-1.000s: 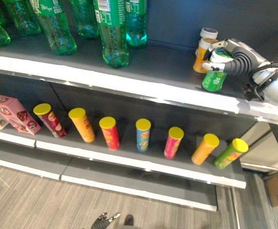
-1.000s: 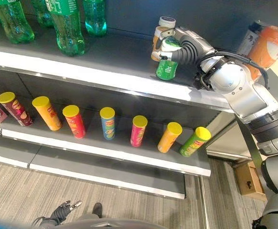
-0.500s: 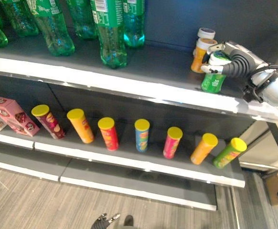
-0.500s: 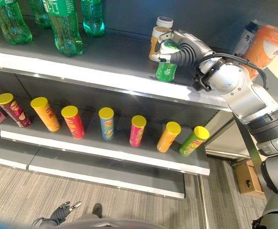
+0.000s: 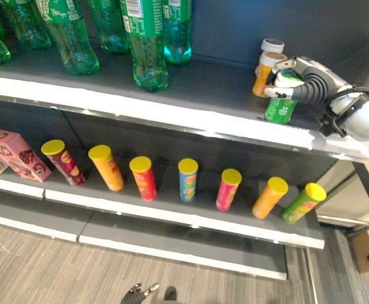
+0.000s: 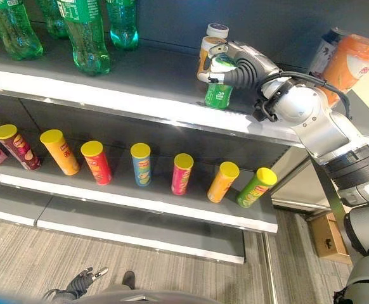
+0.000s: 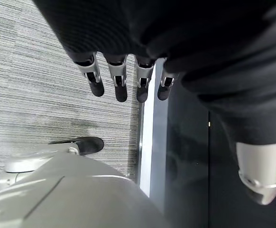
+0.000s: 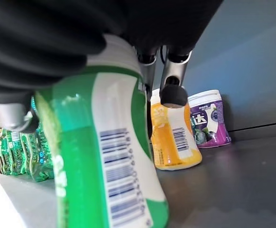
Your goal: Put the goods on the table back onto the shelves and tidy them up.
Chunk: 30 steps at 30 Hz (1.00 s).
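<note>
Light fell brightly from above on the upper shelf [image 5: 191,95], whose pale front edge glared almost white. The lower shelf [image 5: 172,202] beneath it was well lit too. Close to the wrist camera, the green bottle [image 8: 105,156] was soft and out of focus.

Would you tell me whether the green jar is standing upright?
Upright: the green jar stands in the right hand, on the top shelf.
</note>
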{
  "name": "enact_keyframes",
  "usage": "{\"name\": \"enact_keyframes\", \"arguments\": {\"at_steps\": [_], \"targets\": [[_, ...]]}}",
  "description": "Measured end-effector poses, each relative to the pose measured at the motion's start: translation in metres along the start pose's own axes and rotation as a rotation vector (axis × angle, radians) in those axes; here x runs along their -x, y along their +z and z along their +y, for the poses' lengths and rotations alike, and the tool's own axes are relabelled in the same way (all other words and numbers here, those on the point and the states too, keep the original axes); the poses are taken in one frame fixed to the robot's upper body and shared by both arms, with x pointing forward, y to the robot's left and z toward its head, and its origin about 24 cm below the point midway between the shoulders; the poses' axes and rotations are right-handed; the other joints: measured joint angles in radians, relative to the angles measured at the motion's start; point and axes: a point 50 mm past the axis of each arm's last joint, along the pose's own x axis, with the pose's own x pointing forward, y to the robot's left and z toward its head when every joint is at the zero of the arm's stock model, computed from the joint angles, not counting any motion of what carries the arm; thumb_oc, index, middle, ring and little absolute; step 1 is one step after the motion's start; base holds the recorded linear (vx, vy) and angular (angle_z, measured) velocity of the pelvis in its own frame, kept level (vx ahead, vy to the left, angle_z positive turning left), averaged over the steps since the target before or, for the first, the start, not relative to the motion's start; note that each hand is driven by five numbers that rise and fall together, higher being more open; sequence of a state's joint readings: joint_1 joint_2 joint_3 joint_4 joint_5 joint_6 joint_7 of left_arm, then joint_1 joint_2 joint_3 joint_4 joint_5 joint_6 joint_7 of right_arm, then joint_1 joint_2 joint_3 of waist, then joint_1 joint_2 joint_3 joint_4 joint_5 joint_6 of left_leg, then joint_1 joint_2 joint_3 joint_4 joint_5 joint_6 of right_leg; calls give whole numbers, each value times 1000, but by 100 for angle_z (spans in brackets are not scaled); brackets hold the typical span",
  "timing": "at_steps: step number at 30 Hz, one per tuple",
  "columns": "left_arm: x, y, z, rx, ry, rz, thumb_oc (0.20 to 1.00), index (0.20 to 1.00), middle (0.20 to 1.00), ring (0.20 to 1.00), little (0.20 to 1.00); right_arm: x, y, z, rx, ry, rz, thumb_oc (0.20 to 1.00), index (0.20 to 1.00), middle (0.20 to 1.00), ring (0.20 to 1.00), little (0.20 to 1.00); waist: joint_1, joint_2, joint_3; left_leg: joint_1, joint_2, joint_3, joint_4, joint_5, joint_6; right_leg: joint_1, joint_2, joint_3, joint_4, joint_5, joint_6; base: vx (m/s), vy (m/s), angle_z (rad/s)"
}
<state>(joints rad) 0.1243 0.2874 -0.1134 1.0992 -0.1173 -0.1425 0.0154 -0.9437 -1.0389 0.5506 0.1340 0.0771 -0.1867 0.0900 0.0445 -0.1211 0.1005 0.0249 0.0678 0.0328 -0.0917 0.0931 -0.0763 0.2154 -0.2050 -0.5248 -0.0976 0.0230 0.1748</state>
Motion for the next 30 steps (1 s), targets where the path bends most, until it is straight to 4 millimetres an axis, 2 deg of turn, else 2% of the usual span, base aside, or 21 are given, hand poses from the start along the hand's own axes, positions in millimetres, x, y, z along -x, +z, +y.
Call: {"name": "enact_keyframes", "arguments": {"at_steps": [15,16,17,30], "targets": [[0,-1,1,38,9,7,1000,1000,1000,1000,1000,-3,1,6,-21,1,-3,200,200,200,200,200,-2,-2,-6,5,4,9,0,0,0,0,1,10,0,1,-2,1,1,0],[0,-1,1,38,9,7,1000,1000,1000,1000,1000,-4,1,7,-23,0,-3,517,517,517,517,517,-2,-1,-7,8,4,10,0,0,0,0,1,12,0,2,-2,0,0,0],[0,-2,1,38,9,7,1000,1000,1000,1000,1000,-4,1,8,-28,0,-3,1000,1000,1000,1000,1000,-2,-1,-8,8,4,11,0,0,0,0,2,13,0,2,-2,7,3,-3],[1,-3,1,39,15,11,1000,1000,1000,1000,1000,-6,4,10,1,-4,-11,1000,1000,1000,1000,1000,-13,13,-24,13,12,16,-5,0,0,1,8,19,0,3,-4,0,0,0]]}}
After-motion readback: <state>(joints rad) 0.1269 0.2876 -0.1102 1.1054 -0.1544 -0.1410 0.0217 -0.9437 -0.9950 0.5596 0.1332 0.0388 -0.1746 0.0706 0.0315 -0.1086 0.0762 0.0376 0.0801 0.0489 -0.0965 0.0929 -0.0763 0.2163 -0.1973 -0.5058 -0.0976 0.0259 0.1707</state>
